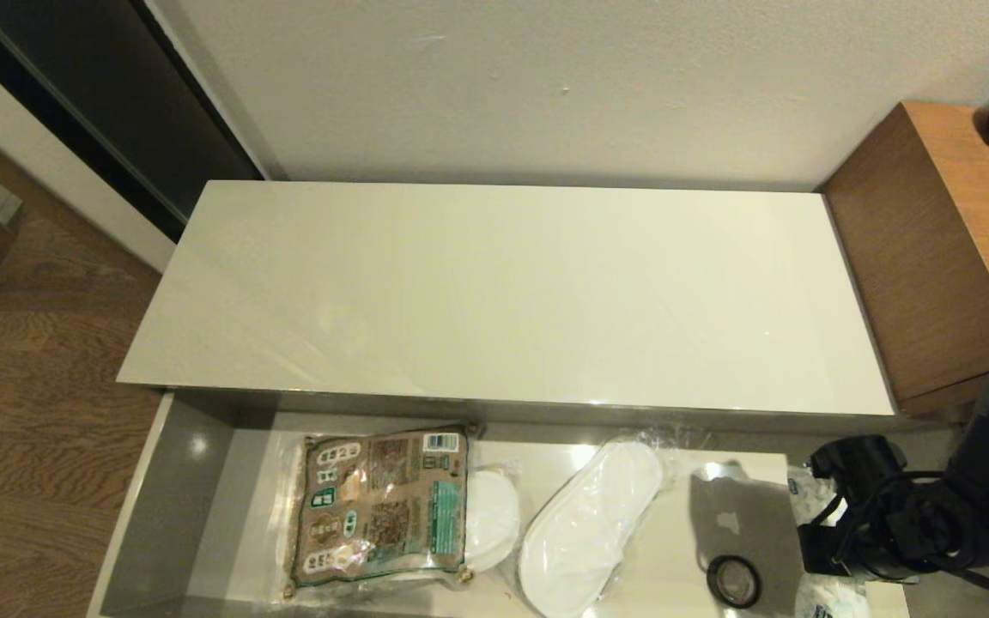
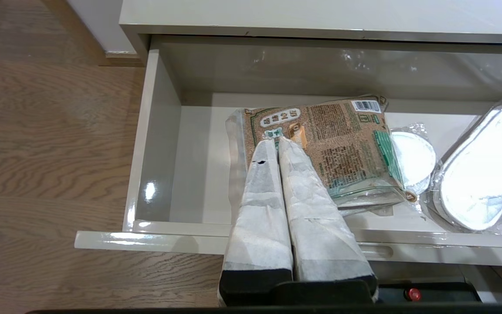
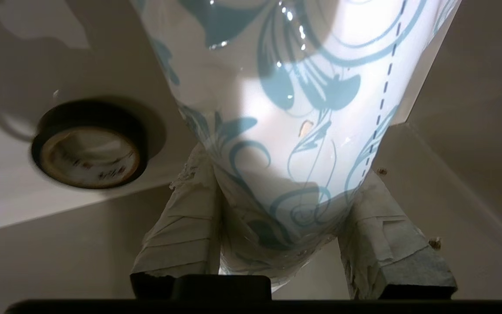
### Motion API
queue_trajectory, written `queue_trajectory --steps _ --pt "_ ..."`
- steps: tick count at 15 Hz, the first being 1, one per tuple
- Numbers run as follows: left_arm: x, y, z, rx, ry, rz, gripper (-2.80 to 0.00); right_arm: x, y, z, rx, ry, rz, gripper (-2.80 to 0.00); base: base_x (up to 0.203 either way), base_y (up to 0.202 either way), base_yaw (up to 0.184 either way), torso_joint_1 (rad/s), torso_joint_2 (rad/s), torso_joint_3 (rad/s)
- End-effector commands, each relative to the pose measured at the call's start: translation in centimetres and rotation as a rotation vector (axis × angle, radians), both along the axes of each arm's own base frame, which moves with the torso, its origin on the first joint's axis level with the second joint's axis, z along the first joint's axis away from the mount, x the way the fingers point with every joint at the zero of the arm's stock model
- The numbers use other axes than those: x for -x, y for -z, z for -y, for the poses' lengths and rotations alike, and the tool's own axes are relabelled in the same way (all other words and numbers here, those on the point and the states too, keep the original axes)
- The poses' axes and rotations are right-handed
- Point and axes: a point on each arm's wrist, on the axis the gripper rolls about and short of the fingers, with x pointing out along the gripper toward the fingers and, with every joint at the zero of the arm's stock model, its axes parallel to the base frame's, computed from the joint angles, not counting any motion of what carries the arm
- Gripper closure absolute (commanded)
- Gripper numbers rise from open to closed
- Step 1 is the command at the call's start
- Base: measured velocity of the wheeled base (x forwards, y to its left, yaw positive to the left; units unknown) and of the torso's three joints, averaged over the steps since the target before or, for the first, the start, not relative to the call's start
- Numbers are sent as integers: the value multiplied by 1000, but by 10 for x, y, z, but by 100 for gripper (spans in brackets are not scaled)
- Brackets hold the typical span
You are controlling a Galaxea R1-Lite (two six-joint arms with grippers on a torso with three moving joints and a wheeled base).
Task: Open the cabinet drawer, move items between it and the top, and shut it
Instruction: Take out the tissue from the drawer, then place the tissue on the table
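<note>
I see the drawer (image 1: 170,481) pulled out under the bare top (image 1: 503,292). My right claw (image 3: 277,226) is down in the drawer's right end, squeezing the tissue pack (image 3: 294,109). The tape ring (image 1: 733,581) lies just beside it. The packet (image 1: 379,506) lies flat at the left, near the slippers (image 1: 585,532). My left claw (image 2: 277,141) hangs in front of the drawer, fingers pressed together and holding nothing.
</note>
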Motion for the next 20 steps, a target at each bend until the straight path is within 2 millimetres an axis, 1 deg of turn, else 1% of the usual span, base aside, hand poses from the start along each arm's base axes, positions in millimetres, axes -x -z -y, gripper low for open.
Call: queue_trajectory --steps 1,2,3,5,6,8,9,10,12,15,16,18,19,20 --pt "0 0 0 0 0 -1 0 7 -15 -5 -3 -4 32 0 0 0 0 0 0 0" --pt "0 0 0 0 0 -1 0 9 -19 -6 -2 -9 38 0 0 0 0 0 0 0" --pt "0 0 0 0 0 -1 0 10 -32 -8 -2 -19 65 0 0 0 0 0 0 0" --pt "0 0 0 0 0 -1 0 15 -72 -16 -8 -55 139 0 0 0 0 0 0 0" --pt "0 0 0 0 1 -1 0 18 -89 -22 -12 -79 151 0 0 0 0 0 0 0" --pt "0 0 0 0 0 -1 0 14 -122 -34 -18 -126 171 0 0 0 0 0 0 0" --pt "0 0 0 0 0 -1 0 16 -134 -40 -21 -148 165 0 0 0 0 0 0 0" --pt "0 0 0 0 0 -1 0 12 -148 -43 -22 -158 178 0 0 0 0 0 0 0" --pt "0 0 0 0 0 -1 0 4 -193 -51 -28 -182 229 0 0 0 0 0 0 0" --pt "0 0 0 0 0 -1 0 9 -254 -59 -30 -215 243 0 0 0 0 0 0 0" --pt "0 0 0 0 0 -1 0 13 -271 -61 -30 -223 238 0 0 0 0 0 0 0" --pt "0 0 0 0 1 -1 0 18 -299 -64 -30 -238 241 0 0 0 0 0 0 0" --pt "0 0 0 0 0 -1 0 18 -308 -66 -28 -244 236 0 0 0 0 0 0 0" --pt "0 0 0 0 1 -1 0 15 -312 -67 -20 -245 220 0 0 0 0 0 0 0"
